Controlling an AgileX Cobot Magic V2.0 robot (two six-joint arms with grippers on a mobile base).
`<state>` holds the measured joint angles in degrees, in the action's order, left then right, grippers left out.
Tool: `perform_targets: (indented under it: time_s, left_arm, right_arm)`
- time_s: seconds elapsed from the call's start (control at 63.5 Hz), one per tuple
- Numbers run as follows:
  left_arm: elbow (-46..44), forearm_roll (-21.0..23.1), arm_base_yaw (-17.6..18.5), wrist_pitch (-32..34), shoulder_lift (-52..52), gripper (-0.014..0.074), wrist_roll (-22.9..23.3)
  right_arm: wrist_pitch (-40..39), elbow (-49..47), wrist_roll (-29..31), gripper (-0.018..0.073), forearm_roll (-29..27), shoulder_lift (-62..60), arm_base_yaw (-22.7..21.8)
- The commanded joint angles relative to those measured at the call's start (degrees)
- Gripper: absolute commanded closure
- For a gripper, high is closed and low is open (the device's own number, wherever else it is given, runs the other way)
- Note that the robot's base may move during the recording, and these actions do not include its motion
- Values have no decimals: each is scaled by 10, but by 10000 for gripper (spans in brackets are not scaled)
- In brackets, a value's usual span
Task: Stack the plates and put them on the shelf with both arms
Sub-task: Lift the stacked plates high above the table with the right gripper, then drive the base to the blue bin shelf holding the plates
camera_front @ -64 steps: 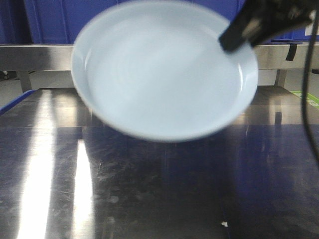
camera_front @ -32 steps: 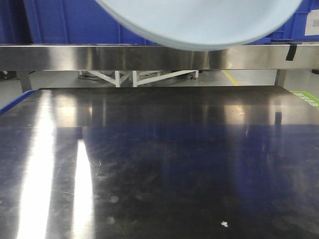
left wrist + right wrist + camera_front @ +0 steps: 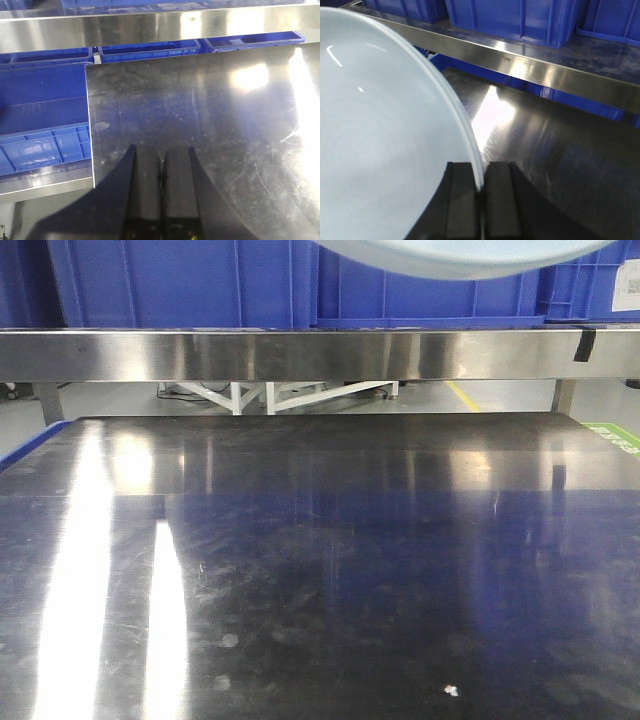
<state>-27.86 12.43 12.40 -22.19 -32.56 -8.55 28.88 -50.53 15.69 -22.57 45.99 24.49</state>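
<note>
The left claw [image 3: 161, 150] has two flat black fingers, broad below, narrowing to the tips, with tiny yellowish specks at the base. The right claw [image 3: 480, 167] has black, blocky, square-ended fingers.

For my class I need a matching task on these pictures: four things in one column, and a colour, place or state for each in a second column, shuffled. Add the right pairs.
Column A
1. plate
2. left pincer
3. shelf
4. crates

Column B
a. shut, holding nothing
b. blue
c. brushed steel, along the far edge of the tabletop
d. gripped at its rim by the right pincer

Pairs: 1-d, 2-a, 3-c, 4-b
</note>
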Motion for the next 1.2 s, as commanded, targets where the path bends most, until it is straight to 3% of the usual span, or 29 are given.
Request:
perform_targets:
  time_s: [0.0, 1.181]
  left_arm:
    - [-17, 5, 0, 49, 1, 512, 6]
    - [-17, 5, 0, 49, -5, 512, 6]
  right_arm:
    - [-46, -16, 3, 502, -13, -6, -2]
    - [-43, -16, 3, 502, -13, -6, -2]
